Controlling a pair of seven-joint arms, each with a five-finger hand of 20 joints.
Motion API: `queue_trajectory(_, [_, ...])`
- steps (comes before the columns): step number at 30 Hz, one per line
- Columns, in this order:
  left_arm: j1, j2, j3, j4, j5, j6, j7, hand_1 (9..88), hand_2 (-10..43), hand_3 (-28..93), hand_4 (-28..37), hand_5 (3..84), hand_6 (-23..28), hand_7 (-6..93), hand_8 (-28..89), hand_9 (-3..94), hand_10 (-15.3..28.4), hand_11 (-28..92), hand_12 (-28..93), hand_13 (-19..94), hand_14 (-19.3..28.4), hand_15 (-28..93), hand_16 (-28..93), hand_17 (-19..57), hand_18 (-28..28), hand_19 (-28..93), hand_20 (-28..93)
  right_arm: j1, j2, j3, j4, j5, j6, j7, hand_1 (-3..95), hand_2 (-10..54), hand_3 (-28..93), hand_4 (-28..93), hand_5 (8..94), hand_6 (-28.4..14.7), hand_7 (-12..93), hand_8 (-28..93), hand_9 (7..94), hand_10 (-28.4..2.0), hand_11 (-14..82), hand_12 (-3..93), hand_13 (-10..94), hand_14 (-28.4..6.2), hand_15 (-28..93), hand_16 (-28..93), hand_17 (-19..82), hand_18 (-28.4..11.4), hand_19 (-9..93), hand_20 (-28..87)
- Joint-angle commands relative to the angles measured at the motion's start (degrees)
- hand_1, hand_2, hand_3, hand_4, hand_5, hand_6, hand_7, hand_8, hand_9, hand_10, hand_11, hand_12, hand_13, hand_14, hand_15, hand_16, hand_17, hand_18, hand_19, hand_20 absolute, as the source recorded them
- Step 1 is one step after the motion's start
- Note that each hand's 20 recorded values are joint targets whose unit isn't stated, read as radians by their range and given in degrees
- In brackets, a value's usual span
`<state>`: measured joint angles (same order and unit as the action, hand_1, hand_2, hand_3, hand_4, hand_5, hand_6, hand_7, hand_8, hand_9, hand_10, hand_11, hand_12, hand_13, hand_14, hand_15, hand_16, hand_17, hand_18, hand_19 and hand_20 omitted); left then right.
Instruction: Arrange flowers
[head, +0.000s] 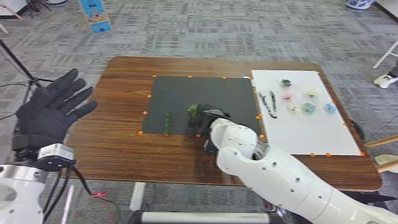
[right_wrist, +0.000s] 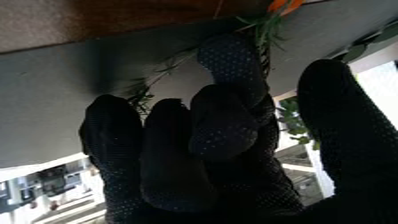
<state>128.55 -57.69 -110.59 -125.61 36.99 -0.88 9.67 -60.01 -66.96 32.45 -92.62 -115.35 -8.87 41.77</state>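
Left of the right robot hand (head: 211, 112), curled round a leafy sprig (head: 193, 109), a green stem (head: 167, 124) lies on the dark mat (head: 213, 89); right of it lie flowers (head: 309, 107); the left robot hand (head: 46, 117) is spread wide

Brown wooden surface (head: 102, 140), rounded corners. Grey patterned carpet (head: 204, 30) around the surface. Blue panel (head: 95, 16) past the surface's far left corner; black stand (head: 34, 79) left of the surface; blue-and-white pot (head: 360, 4) well beyond its far right corner; light wooden furniture piece (head: 384, 141) near its right edge.
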Motion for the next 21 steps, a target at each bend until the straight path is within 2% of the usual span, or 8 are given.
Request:
queue_trajectory(1, [0.5,-0.17,-0.29,-0.24,-0.09,-0.47,-0.18,20.5,-9.5,70,-28.3,28.7,2.5,16.7,-9,25.5,11.0,16,16,22,14.0,16,3,-7.6,26.1,44,1,-2.95,0.01,-1.64,1.78,0.16,-1.08,-0.45,21.8,3.2,77,-16,77.0,-1.9,22,-7,84.9,-8.6,60.6,52.2,80,-7.6,83,53,48,-23.5,93,71])
queue_trajectory(12, [1.38,-0.51,-0.97,-0.67,0.08,-0.8,-0.08,20.6,-9.5,70,-28.3,28.7,2.4,16.7,-9,25.5,11.1,16,15,22,14.0,16,3,-7.7,26.2,44,1,-3.11,0.71,2.41,-3.02,-2.04,-2.05,0.31,13.8,0.2,71,-22,77.2,-2.1,21,-7,85.1,-8.4,60.4,51.5,80,-6.8,83,53,49,-23.5,93,70])
queue_trajectory(16, [1.68,-0.61,-1.24,-0.75,0.13,-0.85,0.14,20.5,-9.5,70,-28.3,28.7,2.4,16.7,-9,25.5,11.1,16,16,22,14.0,16,3,-7.7,26.2,44,1,-3.48,1.83,4.32,-6.75,-4.25,-3.71,0.5,11.1,-0.8,69,-23,77.5,-2.2,20,-7,85.4,-8.4,60.1,51.2,81,-6.1,82,53,50,-23.4,93,70])
queue_trajectory(21, [2.25,-0.75,-1.68,-1.07,0.17,-0.62,0.38,20.4,-9.5,70,-28.3,28.7,2.4,16.7,-9,25.5,11.1,16,16,22,14.0,16,3,-7.7,26.3,44,1,-3.52,3.73,7.19,-12.03,-3.13,-3.96,0.82,8.7,0.2,67,-24,76.0,-3.5,17,-7,85.7,-8.7,56.9,50.7,80,-7.1,80,54,50,-23.4,93,70])
